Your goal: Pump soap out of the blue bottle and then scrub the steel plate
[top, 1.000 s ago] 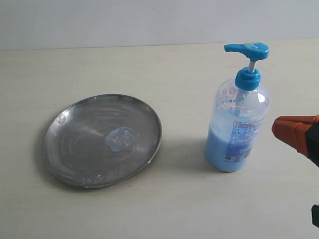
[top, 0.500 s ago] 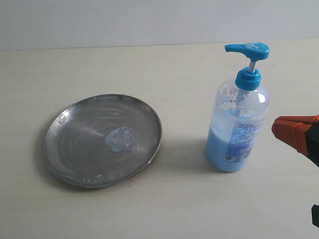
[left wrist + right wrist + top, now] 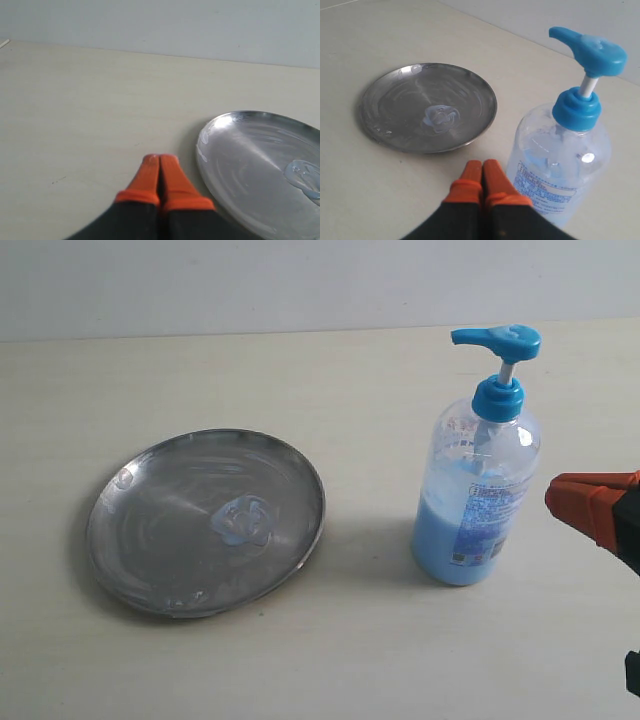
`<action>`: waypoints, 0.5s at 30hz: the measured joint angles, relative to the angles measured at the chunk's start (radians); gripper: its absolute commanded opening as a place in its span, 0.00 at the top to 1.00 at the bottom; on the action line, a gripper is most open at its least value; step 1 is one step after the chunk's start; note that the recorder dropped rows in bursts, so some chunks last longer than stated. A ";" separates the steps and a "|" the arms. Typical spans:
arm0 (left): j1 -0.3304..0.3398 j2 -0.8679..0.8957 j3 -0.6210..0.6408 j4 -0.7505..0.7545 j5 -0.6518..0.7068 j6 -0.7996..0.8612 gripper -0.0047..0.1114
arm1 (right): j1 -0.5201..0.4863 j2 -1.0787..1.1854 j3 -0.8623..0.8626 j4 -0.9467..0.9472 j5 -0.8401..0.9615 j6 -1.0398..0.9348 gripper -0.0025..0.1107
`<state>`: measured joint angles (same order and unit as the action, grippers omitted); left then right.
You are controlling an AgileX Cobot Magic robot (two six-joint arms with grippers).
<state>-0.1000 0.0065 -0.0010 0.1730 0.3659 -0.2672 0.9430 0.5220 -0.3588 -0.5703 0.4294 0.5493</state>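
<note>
Plainly, in the exterior view the blue bottle (image 3: 477, 490) stands upright on the bench (image 3: 380, 650), well apart from the steel plate (image 3: 150, 540). The plate lies flat on the left of the view with a pale blob of soap (image 3: 241, 520) near its middle — so the pumping looks done and the scrubbing is yet to do. The right hand (image 3: 553, 500) pokes in from the edge just beside the bottle without touching it, its orange fingers together on nothing; the other arm does not show here. From the left wrist view, the left hand (image 3: 159, 161) hangs over bare bench just beside the plate's rim, fingers pressed together and empty. The plate looks thin, stiff and light, and with soap on its streaky face it will likely skate across the bench under any sideways rub. Its low raised rim is the only place to pinch or pin it. From the right wrist view, the closed right hand sits near the bottle's lower wall, with the pump head (image 3: 590, 50) raised and its spout turned toward the plate's side. The bottle seems under half full, so it is probably fairly light and easy to tip. Its clear wall is smooth and probably dents under a squeeze — so the collar (image 3: 577, 107), or a straight downward press on the pump head, is the safer contact.
</note>
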 measured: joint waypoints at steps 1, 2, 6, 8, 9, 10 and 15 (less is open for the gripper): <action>0.000 0.000 0.000 0.000 0.000 0.000 0.96 | 0.000 0.000 0.000 0.000 -0.003 0.000 0.98; 0.000 0.000 0.000 0.000 0.000 0.000 0.96 | 0.000 0.000 0.000 0.004 -0.008 -0.005 0.98; 0.000 0.000 0.000 0.000 0.000 0.000 0.96 | 0.000 0.000 0.000 0.151 -0.031 -0.203 0.98; 0.000 0.000 0.000 0.000 0.000 0.000 0.96 | 0.000 0.000 0.000 0.296 -0.036 -0.384 0.98; 0.000 0.000 0.000 0.000 0.000 0.000 0.96 | 0.000 0.000 0.000 0.353 -0.041 -0.452 0.98; 0.000 0.000 0.000 0.000 0.000 0.000 0.96 | 0.000 0.000 0.000 0.434 -0.045 -0.544 0.98; 0.000 0.000 0.000 0.000 0.000 0.000 0.96 | 0.000 0.000 0.000 0.609 -0.065 -0.696 0.98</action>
<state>-0.1000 0.0065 -0.0010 0.1730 0.3659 -0.2672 0.9430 0.5220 -0.3588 0.0391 0.3643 -0.1471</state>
